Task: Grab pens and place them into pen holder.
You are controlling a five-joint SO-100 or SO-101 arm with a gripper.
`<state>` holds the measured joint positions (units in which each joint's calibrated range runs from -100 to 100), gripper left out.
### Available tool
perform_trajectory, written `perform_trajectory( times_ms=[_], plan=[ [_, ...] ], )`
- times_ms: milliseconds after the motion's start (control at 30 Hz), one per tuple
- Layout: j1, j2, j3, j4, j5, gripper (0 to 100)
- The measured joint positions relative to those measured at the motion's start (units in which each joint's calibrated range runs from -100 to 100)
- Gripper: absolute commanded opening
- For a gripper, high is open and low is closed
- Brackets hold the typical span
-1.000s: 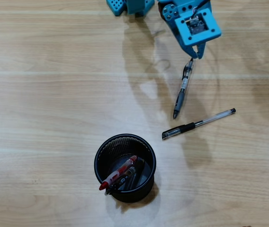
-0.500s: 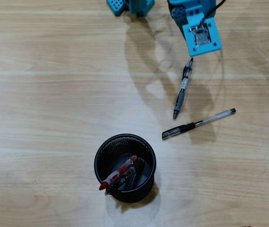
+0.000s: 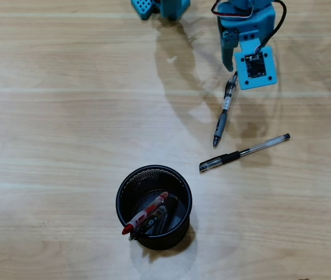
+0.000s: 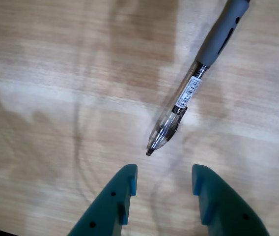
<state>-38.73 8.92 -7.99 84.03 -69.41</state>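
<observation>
Pens lie on the wooden table (image 3: 49,116). One clear pen with a grey grip (image 3: 225,109) rests just below the blue gripper (image 3: 231,69) in the overhead view, with its grip end pointing down the picture. In the wrist view this same pen (image 4: 188,93) lies at a slant, and its clicker end comes near the gap between the two blue fingers (image 4: 125,189) but does not touch them. The fingers are spread apart and hold nothing.

A second pen with a black cap (image 3: 244,153) lies lower and a bit to the right in the overhead view, near the first pen but not touching it.

The black mesh pen holder (image 3: 154,207) stands near the bottom middle of the overhead view, well apart from both loose pens. Inside it leans a red pen (image 3: 145,213) and some dark pens (image 3: 158,220). I cannot tell how many dark ones are in there.
</observation>
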Motion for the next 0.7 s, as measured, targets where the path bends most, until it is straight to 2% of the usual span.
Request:
perform_trajectory(
  times_ms=[200,400,700],
  plan=[
    [-1.81,3.23,0.0,-6.91,-0.05,21],
    [-2.0,6.46,0.0,-13.38,-0.16,22],
    [0.38,9.69,0.0,-14.5,-1.51,22]
  ],
)
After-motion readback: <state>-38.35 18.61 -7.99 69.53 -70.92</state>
